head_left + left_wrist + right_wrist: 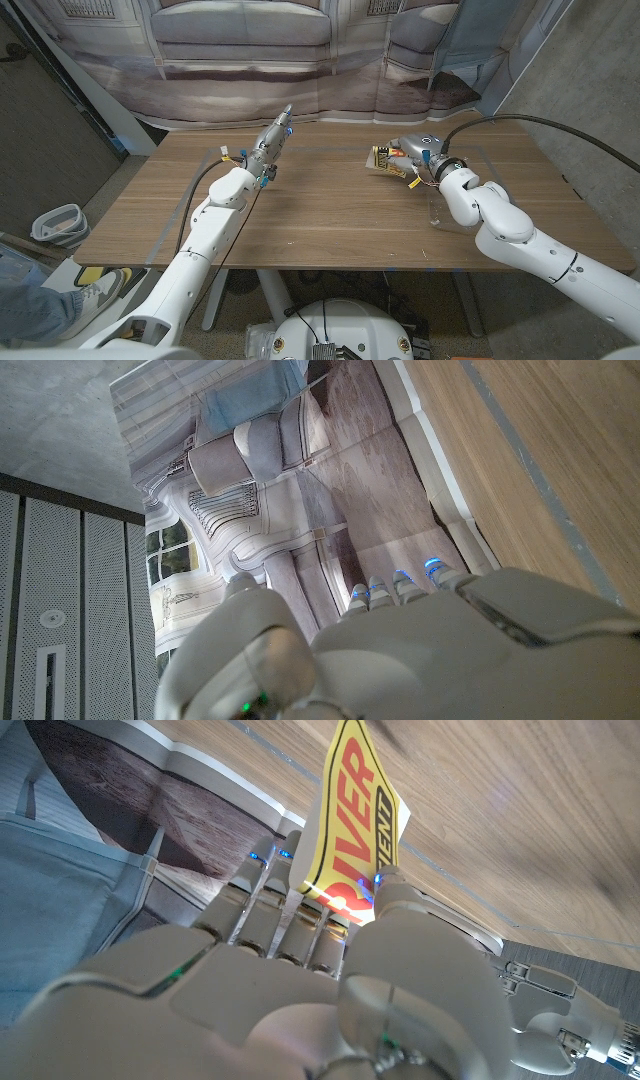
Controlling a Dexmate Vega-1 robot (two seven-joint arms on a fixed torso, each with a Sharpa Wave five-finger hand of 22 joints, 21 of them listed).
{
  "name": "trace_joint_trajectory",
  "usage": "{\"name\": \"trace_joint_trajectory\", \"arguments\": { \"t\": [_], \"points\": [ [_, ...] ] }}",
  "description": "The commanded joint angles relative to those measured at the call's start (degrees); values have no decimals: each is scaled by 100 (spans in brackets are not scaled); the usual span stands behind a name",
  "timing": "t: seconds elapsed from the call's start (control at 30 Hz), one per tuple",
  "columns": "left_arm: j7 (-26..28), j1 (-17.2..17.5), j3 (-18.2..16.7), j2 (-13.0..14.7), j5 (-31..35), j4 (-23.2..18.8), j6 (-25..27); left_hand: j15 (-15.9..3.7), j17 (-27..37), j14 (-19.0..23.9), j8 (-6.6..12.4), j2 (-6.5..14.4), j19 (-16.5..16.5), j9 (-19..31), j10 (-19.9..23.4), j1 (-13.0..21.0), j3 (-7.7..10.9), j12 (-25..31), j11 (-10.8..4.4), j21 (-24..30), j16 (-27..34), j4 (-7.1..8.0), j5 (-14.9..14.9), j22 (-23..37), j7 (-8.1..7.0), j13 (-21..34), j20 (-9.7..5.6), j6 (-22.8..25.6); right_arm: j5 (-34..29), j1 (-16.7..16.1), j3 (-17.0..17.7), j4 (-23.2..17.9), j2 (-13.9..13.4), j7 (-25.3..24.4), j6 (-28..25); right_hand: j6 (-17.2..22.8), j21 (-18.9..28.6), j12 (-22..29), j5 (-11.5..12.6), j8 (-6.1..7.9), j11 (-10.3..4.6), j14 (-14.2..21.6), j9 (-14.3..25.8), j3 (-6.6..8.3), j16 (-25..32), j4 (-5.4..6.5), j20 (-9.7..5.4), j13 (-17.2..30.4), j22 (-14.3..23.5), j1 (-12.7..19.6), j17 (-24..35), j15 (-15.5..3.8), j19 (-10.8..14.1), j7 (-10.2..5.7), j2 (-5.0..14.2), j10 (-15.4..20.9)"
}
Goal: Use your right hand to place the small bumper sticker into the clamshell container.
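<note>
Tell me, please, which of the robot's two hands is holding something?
The right hand grips the yellow bumper sticker; the left hand holds nothing.

My head camera looks down from above over the wooden surface (330, 210) toward a printed backdrop (300, 50). Each wrist camera sits close behind its own robot hand, turned, sharing that surface and backdrop.

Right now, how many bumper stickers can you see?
1. The yellow bumper sticker is pinched in the right hand, above the table's far right part. Others may be hidden behind that hand.
</note>
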Motion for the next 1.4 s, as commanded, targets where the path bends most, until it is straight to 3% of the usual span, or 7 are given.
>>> {"name": "trace_joint_trajectory", "arguments": {
  "t": [0.03, 1.4],
  "points": [
    [-41, -57, 24, 10, -5, 61, -3, -3, 16, -23, 18, 14, -310, 13, -29, 62, -48, 5, -9, 19, 26, 1, -11, 18, -10, 16, -107, 26, 26, -64, 114, -106, -87, -91, -106, 37, 22, -33, -2, -6, -9, -5, 22, 29, -16, 22, 15, 7, 30, 34, 35, -670, 26, -21, 5, 41],
    [37, 30, 16, 19, 31, -114, 49, 2, 17, -18, 18, 27, -312, 13, -31, 89, -88, 5, -25, 21, 29, -5, -19, 19, -13, 16, -103, 26, 179, -189, 398, -218, -139, -372, -586, 58, 20, -81, -21, -64, 8, 3, 30, 47, -32, 44, 17, 11, 35, 9, 44, -673, 24, -13, 14, 79]
  ]
}}
